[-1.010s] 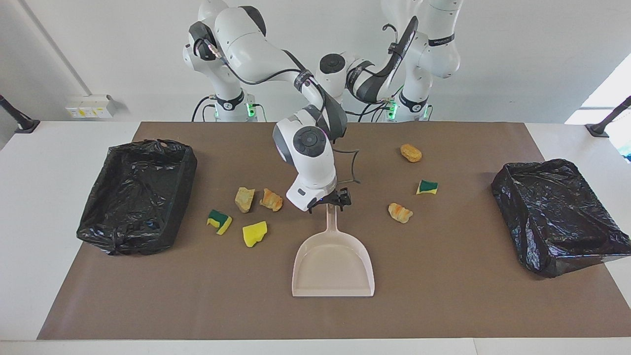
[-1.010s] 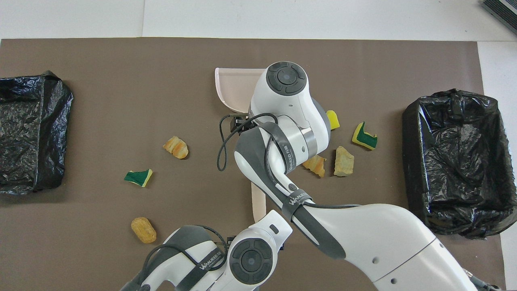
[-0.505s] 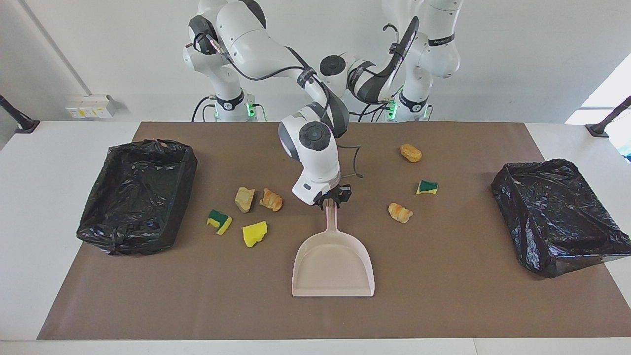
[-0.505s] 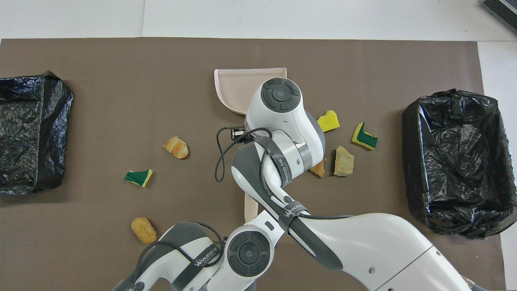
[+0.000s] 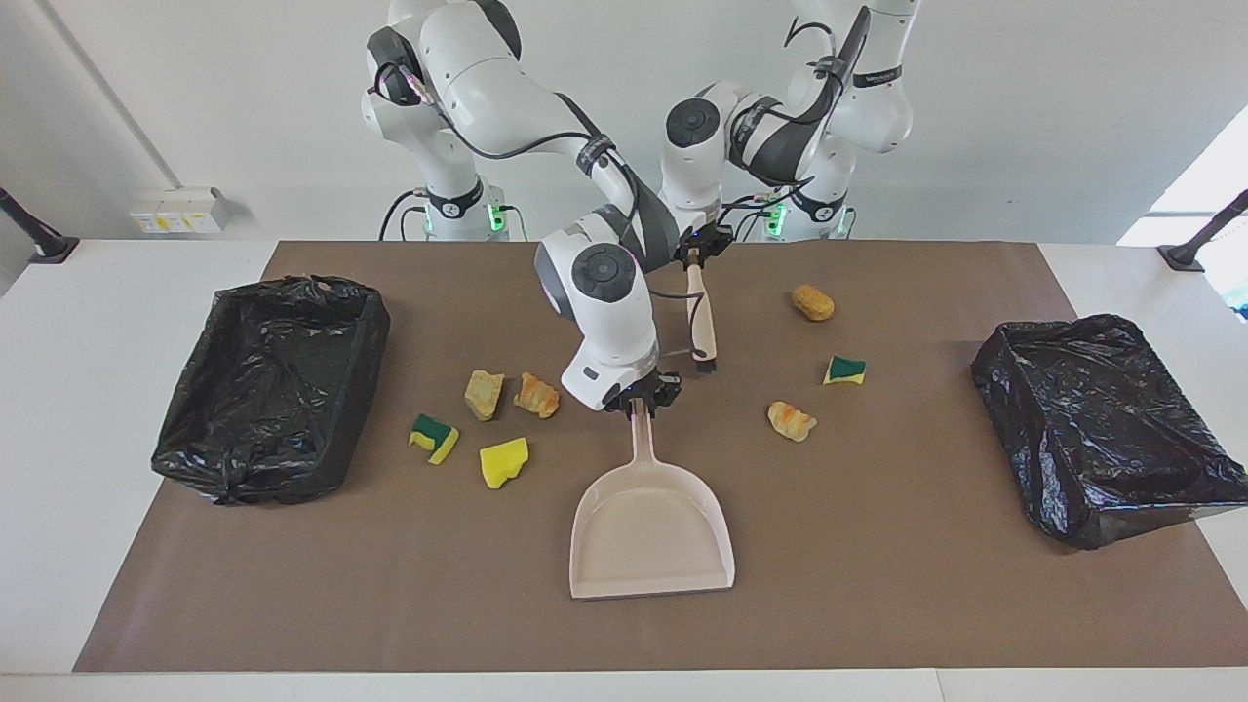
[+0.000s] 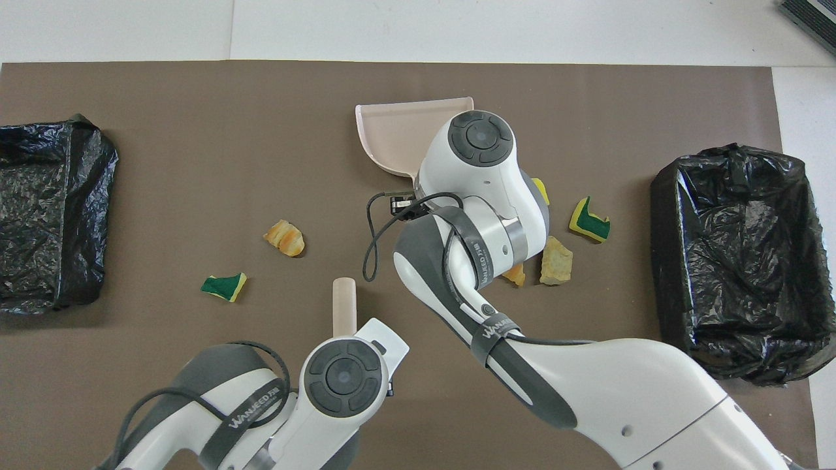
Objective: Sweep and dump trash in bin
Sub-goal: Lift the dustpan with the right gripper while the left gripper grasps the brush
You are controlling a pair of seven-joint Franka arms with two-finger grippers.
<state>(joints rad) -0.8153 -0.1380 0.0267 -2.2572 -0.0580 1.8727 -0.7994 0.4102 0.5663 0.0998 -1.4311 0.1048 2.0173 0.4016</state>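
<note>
My right gripper [image 5: 641,400] is shut on the handle of the beige dustpan [image 5: 651,531], whose pan lies on the mat; it also shows in the overhead view [image 6: 390,134]. My left gripper [image 5: 694,255] is shut on the beige brush [image 5: 699,317], which hangs bristles down above the mat; it also shows in the overhead view [image 6: 343,305]. Trash lies on both sides of the dustpan: a tan chunk [image 5: 484,393], an orange bread piece [image 5: 537,395], a green-yellow sponge [image 5: 433,438] and a yellow sponge [image 5: 504,461] toward the right arm's end; a bread chunk [image 5: 812,302], a sponge [image 5: 844,370] and a bread piece [image 5: 791,420] toward the left arm's end.
A bin lined with a black bag [image 5: 273,385] stands at the right arm's end of the brown mat [image 5: 877,585]. A second black-bagged bin [image 5: 1102,429] stands at the left arm's end.
My left arm has risen with the brush, which now hangs in the air. My right gripper has shifted and turned the dustpan a little toward the right arm's end.
</note>
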